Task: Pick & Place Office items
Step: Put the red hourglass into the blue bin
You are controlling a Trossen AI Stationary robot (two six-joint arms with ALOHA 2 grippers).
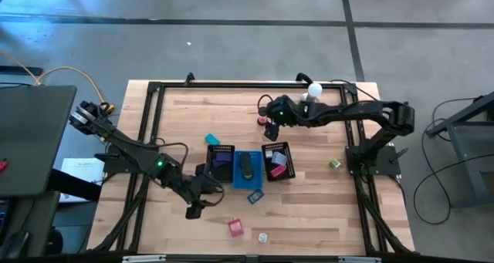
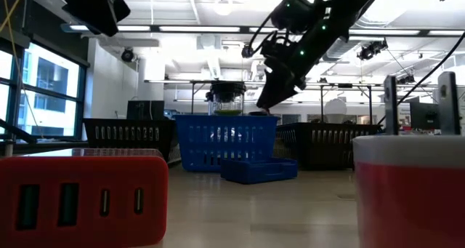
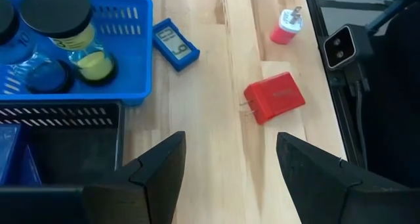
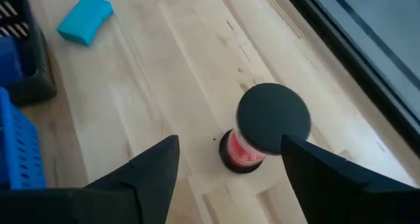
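Right end effector hovers open over a small hourglass-like timer with black caps and red fill, standing upright on the bench at about 12 o'clock of the tray cluster; nothing gripped, fingers straddling it from above; a teal block lies well apart on bare wood.

Left end effector also open and empty, at about 7 o'clock of the trays, near the black mesh tray and the blue tray, which holds a timer with yellow fill; ahead of it a red plug-in charger, a blue flat item with a small display just beside the blue tray, and a red-and-white plug farther on.

Risks — the red timer is tall with a narrow waist; an off-centre descent could clip the top cap and tip or roll it; closing on the round cap could let it slip. The charger lies flat with its prongs sideways — a shallow pinch might skid it.

Hard to make out: tray contents in the high view; a small greenish item at 3 o'clock and a pale one at 6 o'clock stay unidentified; the low view is blocked by close red items.
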